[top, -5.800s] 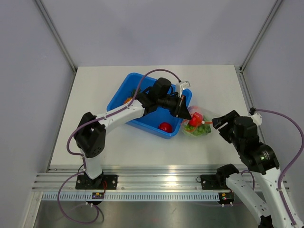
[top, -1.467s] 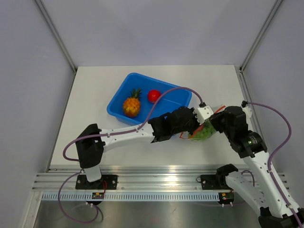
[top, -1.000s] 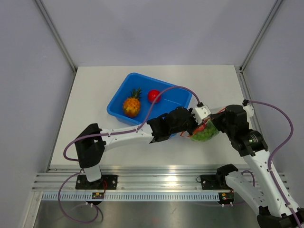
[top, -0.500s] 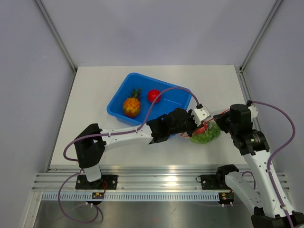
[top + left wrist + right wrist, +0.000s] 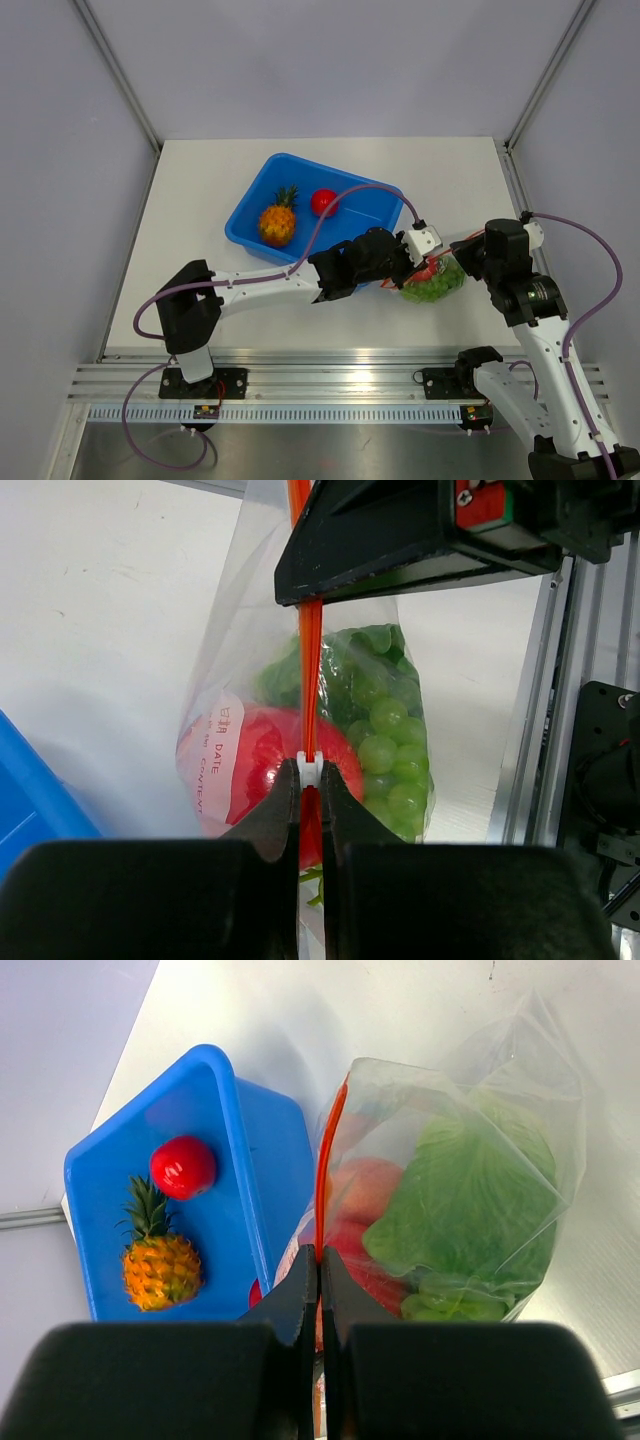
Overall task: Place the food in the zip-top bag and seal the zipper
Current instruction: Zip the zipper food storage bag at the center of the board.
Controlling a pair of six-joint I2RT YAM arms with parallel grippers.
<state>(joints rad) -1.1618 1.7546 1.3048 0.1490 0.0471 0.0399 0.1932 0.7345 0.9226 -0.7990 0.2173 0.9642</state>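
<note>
The clear zip-top bag [image 5: 434, 282] hangs between my two grippers, just right of the blue tub. Inside it are a red fruit [image 5: 265, 765], green grapes [image 5: 392, 765], a pink peach [image 5: 366, 1186] and a leafy cabbage [image 5: 470, 1195]. The orange-red zipper [image 5: 309, 680] runs taut from one gripper to the other. My left gripper [image 5: 311, 777] is shut on the zipper at its white slider [image 5: 310, 769]. My right gripper [image 5: 319, 1260] is shut on the zipper partway along. A pineapple [image 5: 278, 222] and a red fruit [image 5: 323, 201] lie in the tub.
The blue tub [image 5: 237, 224] sits mid-table, left of the bag. The left arm reaches across in front of the tub's near wall, its cable looping over the tub. Aluminium rails run along the table's near edge and its right side.
Over the last second my right gripper has drawn a little to the right with the zipper, and the bag has shifted with it. The left gripper has barely moved.
</note>
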